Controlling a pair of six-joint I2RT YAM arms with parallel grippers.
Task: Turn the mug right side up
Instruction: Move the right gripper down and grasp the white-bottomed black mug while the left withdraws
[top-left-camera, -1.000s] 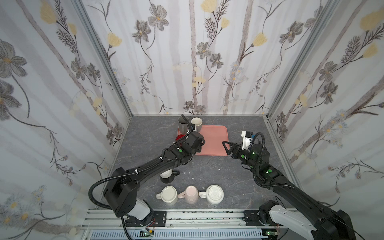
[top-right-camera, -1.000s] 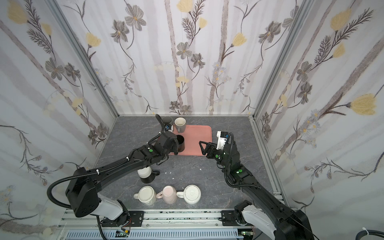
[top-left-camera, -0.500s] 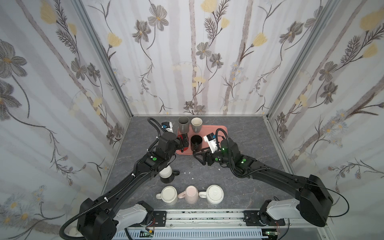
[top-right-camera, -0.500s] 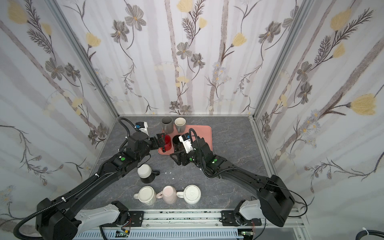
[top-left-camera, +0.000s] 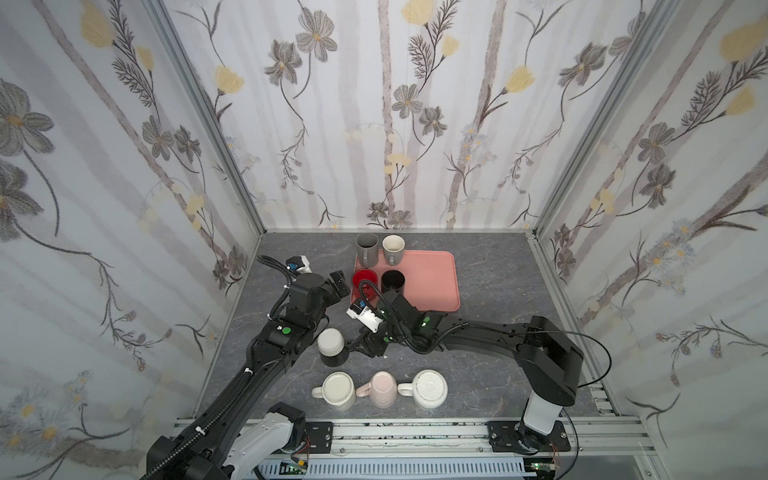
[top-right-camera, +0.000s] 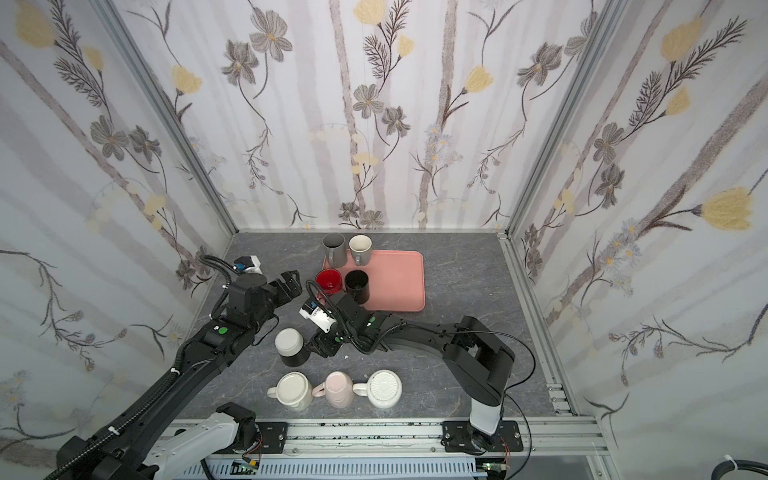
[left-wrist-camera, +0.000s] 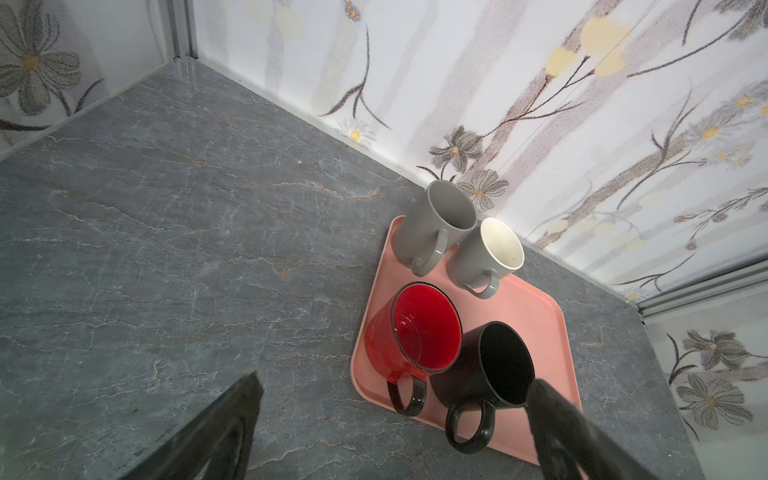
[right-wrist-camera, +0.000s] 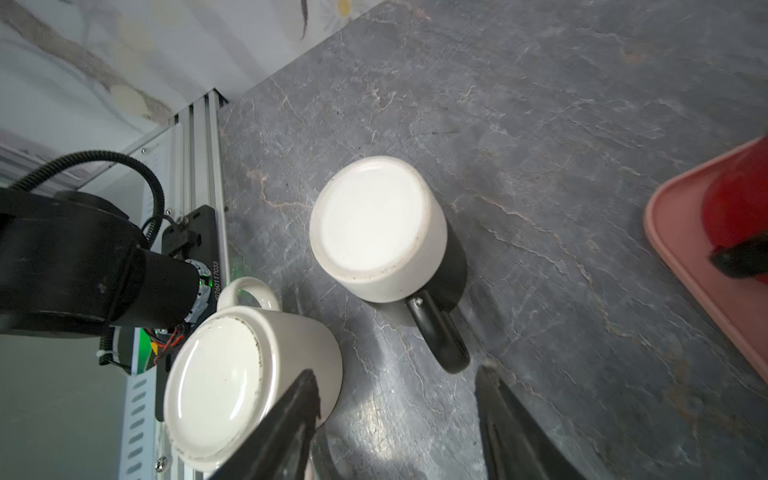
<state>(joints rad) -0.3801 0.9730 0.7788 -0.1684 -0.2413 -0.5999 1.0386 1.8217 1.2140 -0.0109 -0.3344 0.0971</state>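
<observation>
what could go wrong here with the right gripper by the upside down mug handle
The right gripper is open just short of the handle of the upside-down mug; a skewed close could nudge it aside. Its finger looks near the cream mug, so tipping may bump it.

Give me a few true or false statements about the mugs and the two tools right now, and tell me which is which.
1. Four mugs stand upright on the pink tray. True.
2. The red mug lies on its side. False: it stands upright on the tray.
3. The white mug, pink mug and ribbed mug in the front row are upside down. True.
4. The left tool grips a mug. False: it is open and holds nothing.
5. The black-and-white mug stands base up, with the open right tool beside its handle. True.
</observation>
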